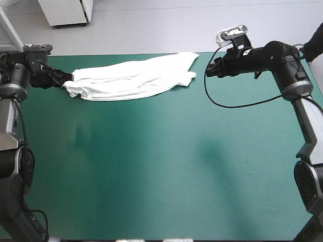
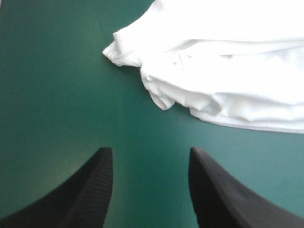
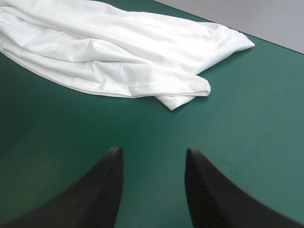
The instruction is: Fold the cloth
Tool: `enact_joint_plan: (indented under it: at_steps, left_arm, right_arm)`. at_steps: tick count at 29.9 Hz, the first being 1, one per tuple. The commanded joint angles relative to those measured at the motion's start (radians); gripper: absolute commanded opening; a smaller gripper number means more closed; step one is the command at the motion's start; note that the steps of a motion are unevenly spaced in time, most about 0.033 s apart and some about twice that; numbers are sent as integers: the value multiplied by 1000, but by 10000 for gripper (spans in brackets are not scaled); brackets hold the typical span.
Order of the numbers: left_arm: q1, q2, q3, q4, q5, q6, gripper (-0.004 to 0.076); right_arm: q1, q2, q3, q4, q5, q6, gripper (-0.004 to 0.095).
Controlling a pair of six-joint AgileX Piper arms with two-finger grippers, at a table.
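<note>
Since the T-shirt (image 1: 133, 78) lies as a long rumpled band near the far edge of the table (image 1: 151, 166), the step in hand looks to be taking hold of its two ends, so that it can be drawn out flat before any fold. In the high view the left gripper (image 1: 64, 79) sits at the band's left end, still well above it. The right gripper (image 1: 209, 68) hangs just off the right end, a little apart from the cloth.

In the left wrist view, the left gripper (image 2: 150, 149) has its black fingers (image 2: 90, 190) standing apart, with only teal-green cover (image 2: 57, 95) between them. The T-shirt (image 2: 228, 61) lies ahead of the fingers, and its nearest bunched lobe (image 2: 161, 97) is just ahead of the gap. Nothing is between the fingers yet. To grasp well, this arm should go straight forward and low, so one finger slides under the lobe. It should pinch a single edge, not the whole wad.

In the right wrist view, the right gripper (image 3: 153, 150) is likewise spread, with bare cover in the gap. The T-shirt (image 3: 109, 52) lies ahead, and a hemmed corner (image 3: 178, 99) points back toward the gap. That corner looks like the cleanest hold. The gripper should take it by the stitched hem and leave the looser layers beyond it alone. The two arms should grip at matching height, or the pull will twist the band.
</note>
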Motion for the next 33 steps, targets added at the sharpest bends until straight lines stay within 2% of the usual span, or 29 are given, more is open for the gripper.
enact_joint_plan:
  at_steps: [1, 16, 29, 31, 33]
  left_arm:
    - [14, 42, -92, -54, -25, 34, 368]
    - [12, 325, -309, -53, -57, 53, 368]
    - [12, 416, -321, -91, -60, 46, 365]
    - [12, 420, -321, -98, -58, 46, 328]
    - [12, 427, -321, -109, -56, 50, 244]
  right_arm:
    - [-3, -20, -42, 20, -43, -1, 405]
    - [-3, 43, -48, 5, -50, -22, 405]
    - [-3, 82, -50, 12, -75, -45, 407]
    - [-3, 102, -50, 15, -106, -45, 407]
    - [-3, 131, -66, 15, -126, -45, 407]
